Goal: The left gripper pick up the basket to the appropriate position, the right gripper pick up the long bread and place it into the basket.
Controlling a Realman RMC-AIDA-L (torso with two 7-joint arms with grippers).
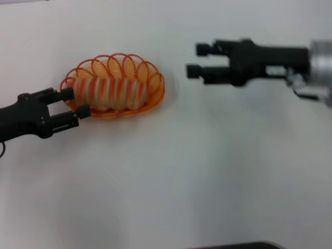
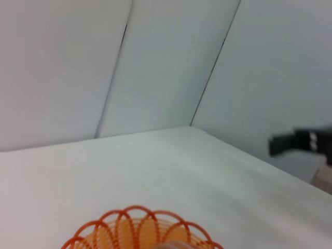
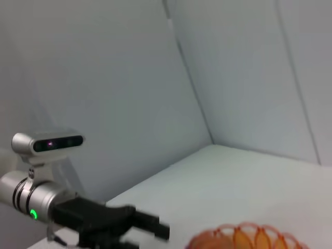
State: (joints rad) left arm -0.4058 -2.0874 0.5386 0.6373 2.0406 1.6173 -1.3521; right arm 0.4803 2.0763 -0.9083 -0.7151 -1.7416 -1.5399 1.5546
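**Bread sits in the basket; left tool at the rim, right tool empty**

Head view shows the long bread point(image 1: 110, 91) lying lengthwise inside the basket point(image 1: 155, 80), which rests on the white desk point(image 1: 197, 171) toward the robot's left. The left tool point(image 1: 75, 102) is at the basket's near end, its two fingers spread open, both over the scalloped rim wire rather than pinched tight on it; whether they touch the wire is hard to tell. The right tool point(image 1: 198, 60) hangs above the desk well apart from the basket, fingers apart and holding nothing, so the placing step looks done.

Judging by its open wire loops, the basket is probably light and springy, so a grip on a single loop may flex or let the basket tip; taking the rim where the loops meet the base ring looks safer. The ridged loaf looks light and somewhat soft, best gripped across its middle with gentle force so it neither dents nor swings.

The left wrist view shows the basket's far rim point(image 2: 140, 228) and the right tool point(image 2: 290, 142) in the distance.
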